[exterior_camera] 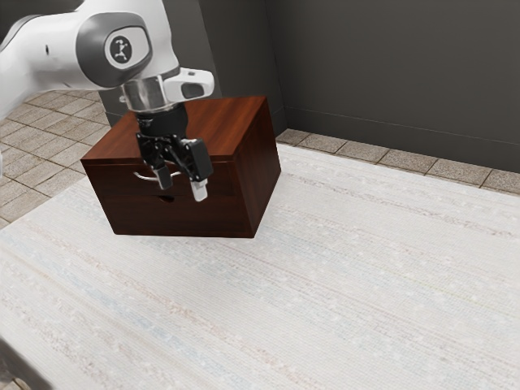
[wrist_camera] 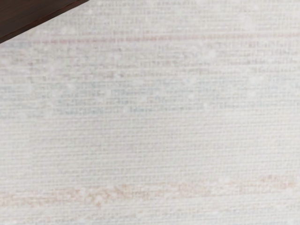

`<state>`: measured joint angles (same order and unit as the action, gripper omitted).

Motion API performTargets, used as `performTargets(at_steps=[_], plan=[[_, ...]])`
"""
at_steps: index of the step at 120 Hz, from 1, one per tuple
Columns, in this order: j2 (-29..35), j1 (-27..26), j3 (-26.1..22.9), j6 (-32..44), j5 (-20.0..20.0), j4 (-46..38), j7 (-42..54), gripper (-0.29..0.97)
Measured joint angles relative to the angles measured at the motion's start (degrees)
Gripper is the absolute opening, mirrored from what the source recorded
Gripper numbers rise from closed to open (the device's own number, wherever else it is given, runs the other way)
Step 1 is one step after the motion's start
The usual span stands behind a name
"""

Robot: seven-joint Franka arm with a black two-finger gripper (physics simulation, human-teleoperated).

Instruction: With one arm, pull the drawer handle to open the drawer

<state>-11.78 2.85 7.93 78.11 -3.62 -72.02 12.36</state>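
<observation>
The fingers [exterior_camera: 199, 192] stand apart before the drawer front [exterior_camera: 122, 201], its handle [exterior_camera: 145, 175] just beside them.

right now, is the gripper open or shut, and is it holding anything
gripper: open, jaws apart in front of the wooden drawer unit, next to the drawer handle, not clamped on it, holding nothing

Soft even light, pale table [exterior_camera: 349, 276] bright, back wall [exterior_camera: 390, 57] dim, drawer box [exterior_camera: 236, 130] top lighter than its sides
</observation>
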Motion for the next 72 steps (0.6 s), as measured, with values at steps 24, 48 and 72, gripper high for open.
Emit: performTargets(at_steps=[24, 48, 72], plan=[[0.0, 0.0, -0.1, 0.2, 0.1, 0.0, -1.0, 0.68], [2.9, -1.7, -0.6, 0.7, 0.9, 9.7, -1.7, 0.68], [3.0, -1.6, -1.9, 1.5, 1.9, 10.2, 1.1, 0.68]])
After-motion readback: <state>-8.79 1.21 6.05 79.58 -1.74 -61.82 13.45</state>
